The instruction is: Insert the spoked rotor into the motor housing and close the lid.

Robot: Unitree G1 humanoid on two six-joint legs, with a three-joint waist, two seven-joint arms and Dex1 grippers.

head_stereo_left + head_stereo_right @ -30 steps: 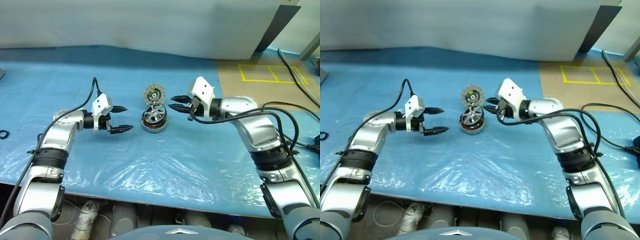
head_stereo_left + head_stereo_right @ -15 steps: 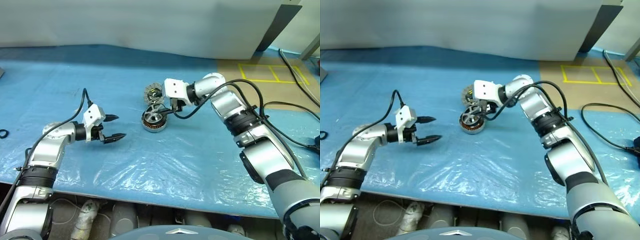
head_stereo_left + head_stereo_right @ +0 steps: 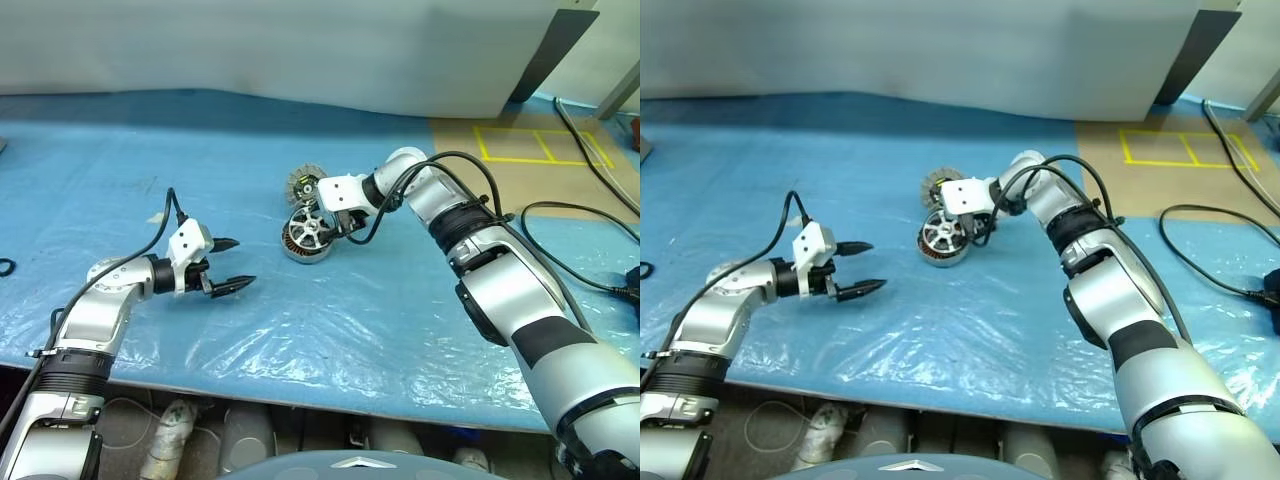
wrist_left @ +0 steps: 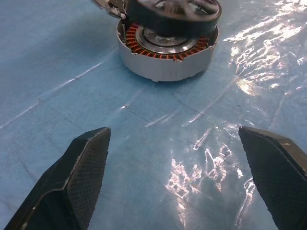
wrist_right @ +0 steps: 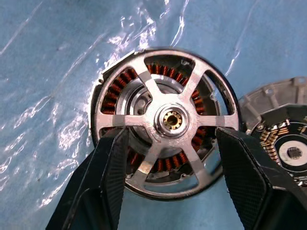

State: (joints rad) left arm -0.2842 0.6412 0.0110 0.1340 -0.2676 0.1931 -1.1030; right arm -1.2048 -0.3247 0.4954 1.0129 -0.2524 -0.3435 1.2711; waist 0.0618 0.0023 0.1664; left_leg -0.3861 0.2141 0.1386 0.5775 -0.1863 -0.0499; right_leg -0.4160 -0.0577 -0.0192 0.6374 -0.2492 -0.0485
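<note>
While the right pincer (image 3: 322, 215) reaches in over the middle of the surface (image 3: 400, 330), its two black fingers (image 5: 103, 182) stand apart on either side of the spoked rotor (image 5: 165, 120); from the right wrist view they look right up against the dark rim, though I honestly can't tell if they're actually pressing on it or just framing it. The spoked rotor sits on top of the motor housing (image 4: 165, 57), a bit tilted and not sunk all the way in, so the copper windings peek out through the spokes and under the rim; the housing itself rests on the crinkly blue plastic sheet (image 3: 300, 330). The lid (image 3: 303, 184) stands upright just behind the housing, inner face toward me, touching its rim. Off to the side, the left pincer (image 3: 232, 264) hovers above the sheet with its tips spread wide and nothing between them, well apart from the motor, pointing roughly toward it.
</note>
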